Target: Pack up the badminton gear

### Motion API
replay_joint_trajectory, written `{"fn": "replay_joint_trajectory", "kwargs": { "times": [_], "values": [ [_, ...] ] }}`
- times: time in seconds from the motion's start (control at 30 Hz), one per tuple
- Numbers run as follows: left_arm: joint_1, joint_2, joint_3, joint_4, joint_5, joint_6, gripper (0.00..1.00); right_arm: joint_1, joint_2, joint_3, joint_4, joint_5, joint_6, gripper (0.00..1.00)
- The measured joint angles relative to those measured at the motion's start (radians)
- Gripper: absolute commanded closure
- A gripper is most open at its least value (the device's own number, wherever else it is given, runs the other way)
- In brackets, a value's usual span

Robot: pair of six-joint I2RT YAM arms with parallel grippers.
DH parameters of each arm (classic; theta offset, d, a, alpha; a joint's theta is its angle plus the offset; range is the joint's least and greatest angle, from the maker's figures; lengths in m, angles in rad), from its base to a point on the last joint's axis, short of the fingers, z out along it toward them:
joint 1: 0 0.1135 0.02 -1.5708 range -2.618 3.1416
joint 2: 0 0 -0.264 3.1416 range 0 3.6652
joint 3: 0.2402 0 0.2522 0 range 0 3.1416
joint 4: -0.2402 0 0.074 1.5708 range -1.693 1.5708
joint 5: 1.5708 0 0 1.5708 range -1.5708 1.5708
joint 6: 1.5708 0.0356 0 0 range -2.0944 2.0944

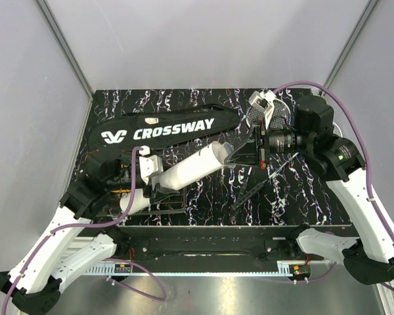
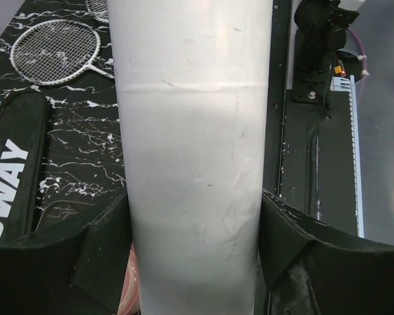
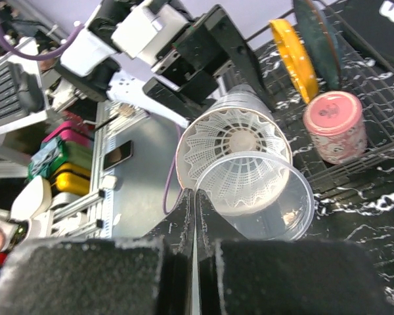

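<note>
My left gripper [image 1: 152, 176] [image 2: 196, 262] is closed around the white tube [image 1: 184, 172] [image 2: 190, 131], holding it slanted above the table, with a finger against each side. The tube's open end faces my right gripper [image 1: 255, 149] [image 3: 189, 190]. A white shuttlecock [image 3: 233, 141] sits inside that end. The right jaws are shut, pinching the rim of a clear cap [image 3: 262, 190] [image 1: 228, 152] just in front of the tube's mouth. The black CROSSWAY bag [image 1: 164, 131] [image 2: 13, 177] lies along the back left. A racket head [image 1: 270, 111] [image 2: 52, 52] rests at the back right, and the edge of another racket [image 2: 100, 6] shows beside it.
A black wire rack [image 3: 374, 98] [image 1: 151, 198] stands under the left gripper, holding a pink cup [image 3: 335, 125] and a yellow disc [image 3: 292, 56]. White walls close in the table on the left, back and right. The arm bases line the near edge.
</note>
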Motion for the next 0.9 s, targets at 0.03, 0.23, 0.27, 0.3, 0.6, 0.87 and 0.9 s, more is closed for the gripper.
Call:
{"fn": "replay_joint_trajectory", "kwargs": {
  "times": [0.03, 0.23, 0.27, 0.3, 0.6, 0.87, 0.9],
  "values": [
    [0.000, 0.000, 0.000, -0.005, 0.011, 0.004, 1.00, 0.000, 0.000, -0.002, 0.005, -0.020, 0.004, 1.00],
    [0.000, 0.007, 0.013, -0.032, 0.062, 0.029, 1.00, 0.000, 0.000, -0.027, 0.050, -0.134, 0.035, 1.00],
    [0.000, 0.013, 0.018, -0.037, 0.070, 0.034, 1.00, 0.000, 0.002, -0.027, 0.053, -0.147, 0.038, 1.00],
    [0.000, 0.019, 0.024, -0.043, 0.077, 0.040, 1.00, 0.000, 0.003, -0.029, 0.057, -0.158, 0.041, 1.00],
    [-0.015, 0.056, 0.056, -0.111, 0.100, 0.084, 1.00, 0.000, 0.027, -0.034, 0.071, -0.201, 0.058, 1.00],
    [-0.027, 0.057, 0.056, -0.117, 0.094, 0.082, 1.00, 0.000, 0.007, -0.157, 0.253, -0.252, 0.195, 1.00],
    [-0.028, 0.051, 0.053, -0.113, 0.091, 0.081, 1.00, 0.000, 0.003, -0.177, 0.291, -0.266, 0.221, 1.00]
  ]
}}
